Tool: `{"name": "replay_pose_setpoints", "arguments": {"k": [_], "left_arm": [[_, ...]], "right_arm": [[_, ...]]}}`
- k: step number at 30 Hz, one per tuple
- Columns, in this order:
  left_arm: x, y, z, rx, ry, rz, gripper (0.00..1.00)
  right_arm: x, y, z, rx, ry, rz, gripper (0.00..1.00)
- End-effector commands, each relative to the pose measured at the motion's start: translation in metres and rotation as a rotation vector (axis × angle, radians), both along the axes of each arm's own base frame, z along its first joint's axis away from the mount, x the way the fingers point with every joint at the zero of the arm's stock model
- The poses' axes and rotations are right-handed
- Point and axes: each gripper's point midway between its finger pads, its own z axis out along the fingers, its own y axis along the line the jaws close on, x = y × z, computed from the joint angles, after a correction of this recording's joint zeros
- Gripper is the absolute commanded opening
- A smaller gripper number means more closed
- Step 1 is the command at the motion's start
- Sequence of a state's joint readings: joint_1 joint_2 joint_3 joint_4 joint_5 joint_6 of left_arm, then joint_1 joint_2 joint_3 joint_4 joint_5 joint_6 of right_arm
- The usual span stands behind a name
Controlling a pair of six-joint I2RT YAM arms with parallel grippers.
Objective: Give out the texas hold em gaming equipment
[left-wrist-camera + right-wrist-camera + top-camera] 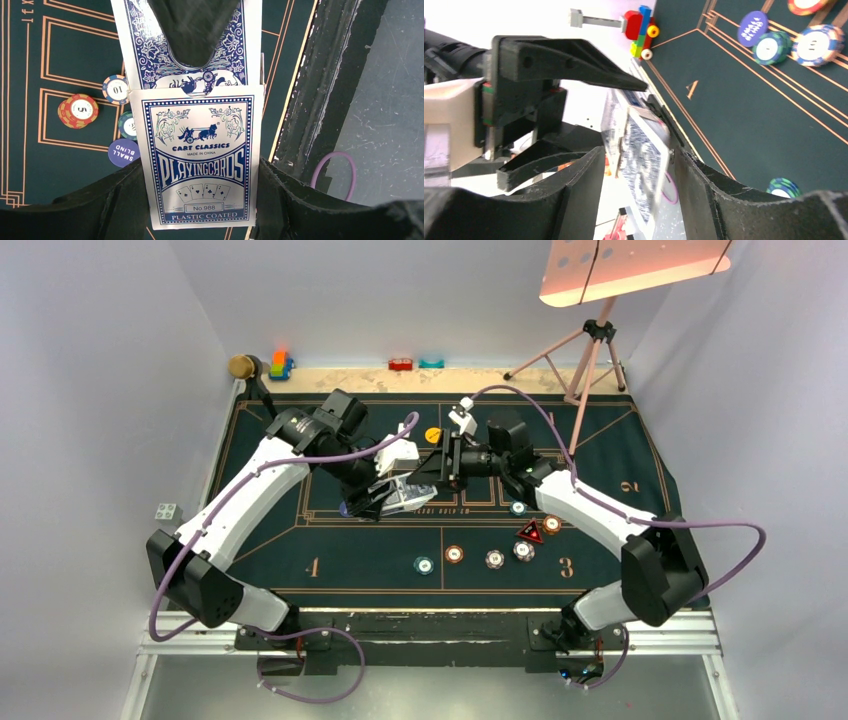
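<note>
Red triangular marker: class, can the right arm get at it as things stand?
Probably not at once: the red triangular marker lies uncovered on the mat beside that arm, but the right gripper is busy at the cards in the box held by the left gripper.

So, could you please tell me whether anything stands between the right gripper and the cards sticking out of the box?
Nothing visible does. The jaws of the right gripper straddle the cards protruding from the card box, which the left gripper holds. Whether they pinch the cards is unclear.
</note>
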State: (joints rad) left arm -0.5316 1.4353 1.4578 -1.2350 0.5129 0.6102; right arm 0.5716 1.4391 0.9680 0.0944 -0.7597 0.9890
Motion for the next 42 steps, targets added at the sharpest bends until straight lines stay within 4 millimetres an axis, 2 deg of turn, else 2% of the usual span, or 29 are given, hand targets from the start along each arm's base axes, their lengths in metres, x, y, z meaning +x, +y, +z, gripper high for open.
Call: {"name": "replay_pose_setpoints", "arguments": {"k": [1,5,9,13,16,19,22,23,24,31,39,42], "left_arm": [[0.009,-0.012,0.018,-0.060,-0.052,-0.001,0.00],[0.013,-0.012,0.020,-0.057,-0.059,0.006,0.00],[0.016,-0.012,0.022,-0.052,-0.074,0.012,0.00],[0.018,-0.011,0.023,-0.050,-0.084,0.013,0.03],[0.018,-0.012,0.023,-0.051,-0.088,0.013,0.12],[0.018,-0.011,0.022,-0.047,-0.089,0.012,0.40],[0.018,-0.011,0.022,-0.046,-0.089,0.009,0.68],[0.018,-0.012,0.022,-0.050,-0.091,0.006,0.86],[0.018,-0.014,0.022,-0.054,-0.094,0.005,0.99],[0.016,-0.022,0.018,-0.046,-0.110,-0.024,1.00],[0.002,-0.009,-0.001,0.017,-0.072,-0.039,0.99],[-0.002,-0.004,-0.005,0.025,-0.082,-0.037,0.93]], "right_arm": [[-0.013,0.021,0.032,0.131,-0.045,0.078,0.57],[-0.016,0.029,0.035,0.181,-0.029,0.092,0.56],[-0.019,0.033,0.027,0.188,0.003,0.103,0.48],[-0.022,0.032,0.022,0.191,0.031,0.101,0.31],[-0.022,0.032,0.021,0.199,0.050,0.101,0.14],[-0.023,0.032,0.023,0.209,0.053,0.101,0.02],[-0.022,0.032,0.023,0.209,0.056,0.097,0.00],[-0.021,0.032,0.023,0.209,0.055,0.095,0.00],[-0.021,0.032,0.023,0.208,0.057,0.094,0.00],[-0.019,0.033,0.021,0.204,0.064,0.088,0.00],[-0.015,0.030,0.019,0.196,0.068,0.068,0.00],[-0.013,0.029,0.017,0.195,0.069,0.060,0.00]]}}
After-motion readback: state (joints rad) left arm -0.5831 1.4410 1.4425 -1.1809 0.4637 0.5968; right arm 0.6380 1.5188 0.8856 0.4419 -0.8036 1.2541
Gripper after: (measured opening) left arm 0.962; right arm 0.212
